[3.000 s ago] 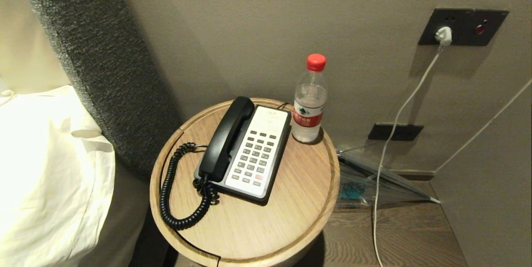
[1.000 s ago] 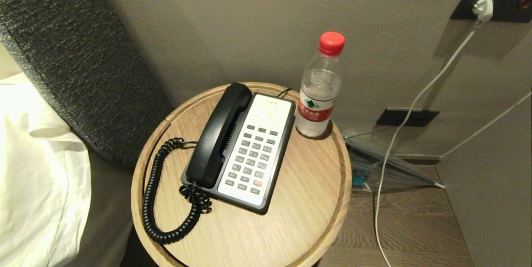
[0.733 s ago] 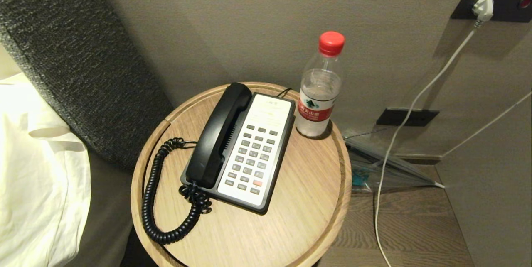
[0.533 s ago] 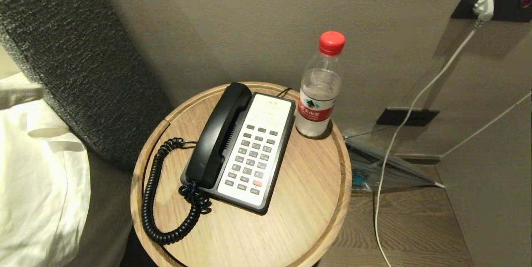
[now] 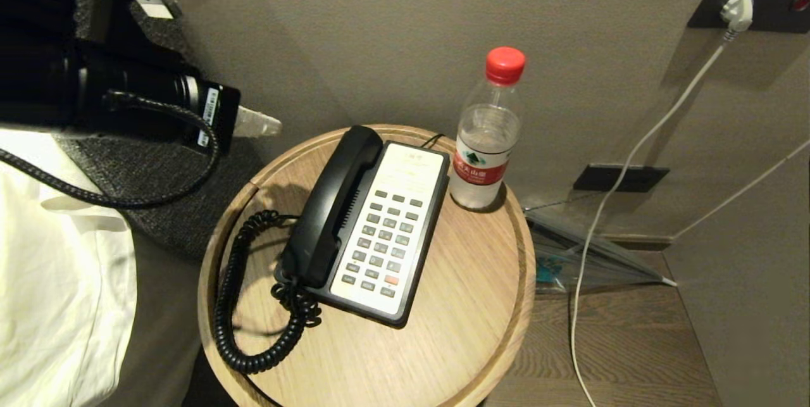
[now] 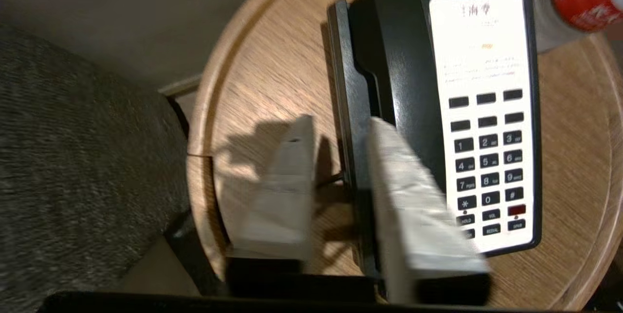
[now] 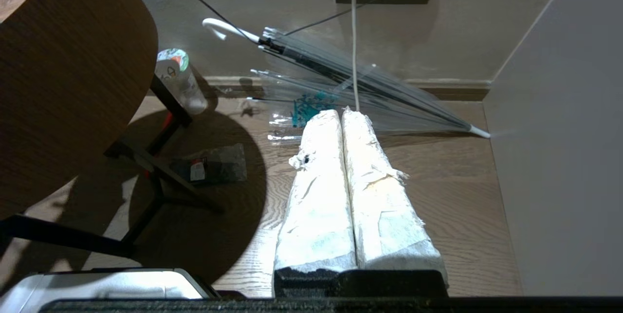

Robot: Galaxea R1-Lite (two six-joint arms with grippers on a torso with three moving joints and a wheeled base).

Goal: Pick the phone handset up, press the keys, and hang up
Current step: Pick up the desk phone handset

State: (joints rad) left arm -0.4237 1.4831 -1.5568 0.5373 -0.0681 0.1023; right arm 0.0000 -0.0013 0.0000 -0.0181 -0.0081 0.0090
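Reaching in from the upper left of the head view, the left gripper [image 5: 256,123] hangs above the rim of the round wooden table [image 5: 455,306], its white-wrapped fingers [image 6: 287,191] parted with a clear gap between them. The phone handset [image 5: 332,204] lies seated in its cradle along the left side of the phone base [image 5: 386,230] at the centre of the frame, its coiled cord [image 5: 237,306] looping out over the table toward lower left. Nothing is held. By my reading this is the approach for the first step, picking up the handset. The next move calls for bringing the jaws down astride the handset's slim middle, probably wider apart than now, while staying clear of the water bottle [image 5: 484,135] just beside the base. The right gripper [image 7: 343,181] sits parked low over the floor, jaws pressed together.
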